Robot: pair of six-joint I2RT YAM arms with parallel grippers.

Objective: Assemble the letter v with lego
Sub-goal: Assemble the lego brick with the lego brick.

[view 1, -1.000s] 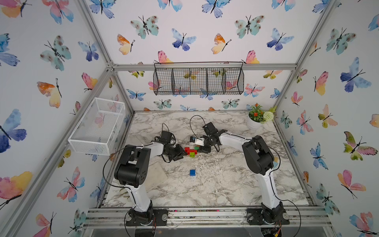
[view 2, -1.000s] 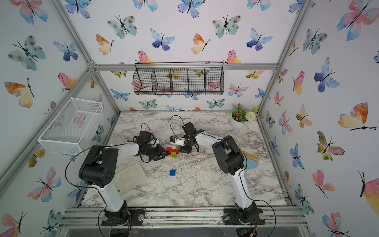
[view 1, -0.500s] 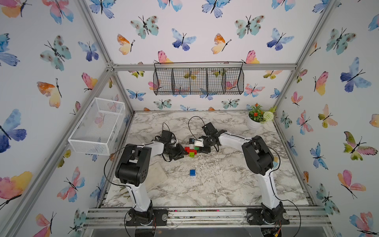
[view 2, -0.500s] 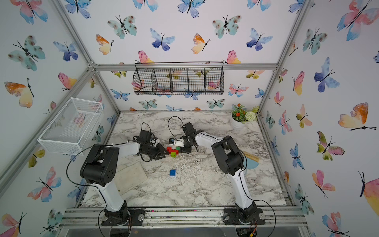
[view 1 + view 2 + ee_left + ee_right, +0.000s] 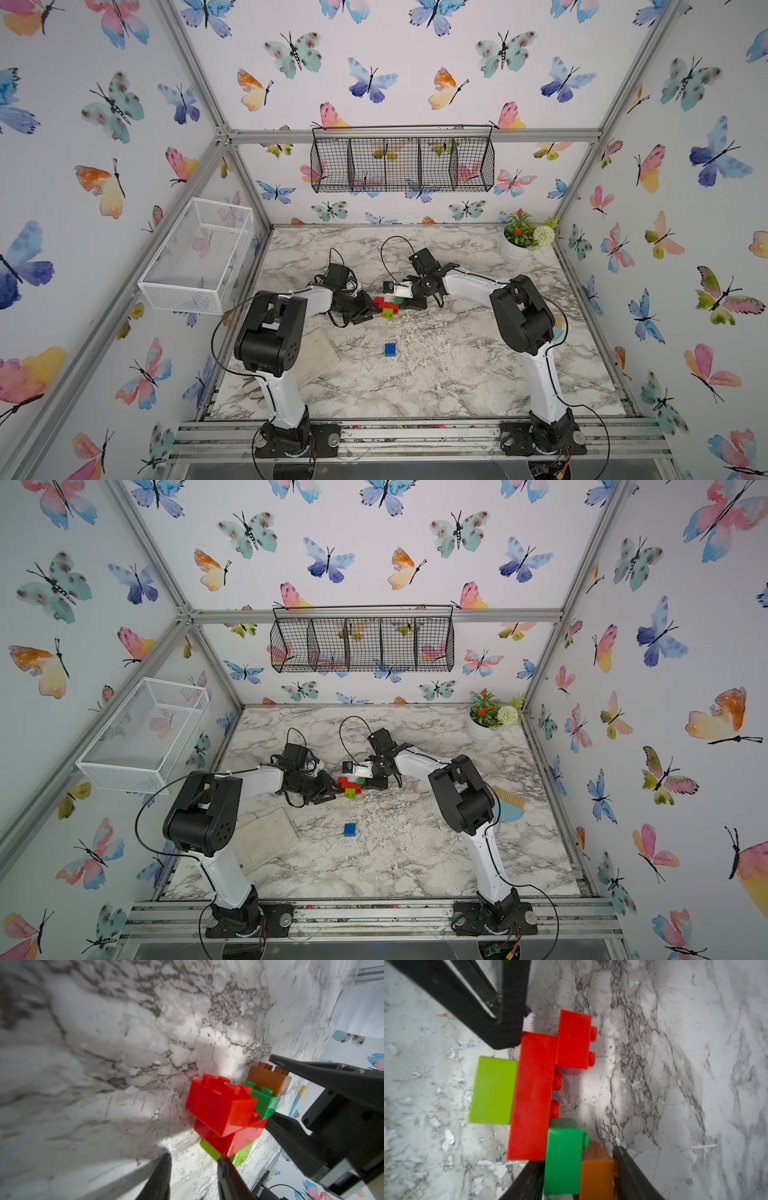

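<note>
Lego V [image 5: 386, 307]: lying on its side near the middle of the worktop [image 5: 436, 382], a little toward the back edge, with five bricks joined.
Build so far: lime green brick [image 5: 493, 1089] at the point, longer red brick [image 5: 533, 1095] on it, small red brick [image 5: 574, 1041] and dark green brick [image 5: 563, 1157] starting the arms, orange brick [image 5: 597, 1178] on the dark green one.
Right gripper [image 5: 577, 1155]: clamped across the orange and dark green pair; its fingers look to touch both sides.
Left gripper [image 5: 193, 1157]: jaws slightly parted and empty; one tip braces the longer red brick's end.
Step in hand: pressing the orange tip home, by my judgement.
Blue brick [image 5: 390, 349]: alone, well apart from the V, nearer the front edge.
Next move: let go, fetch the blue brick and seat it on the small red brick's studs — with the V steadied so it cannot slide.
</note>
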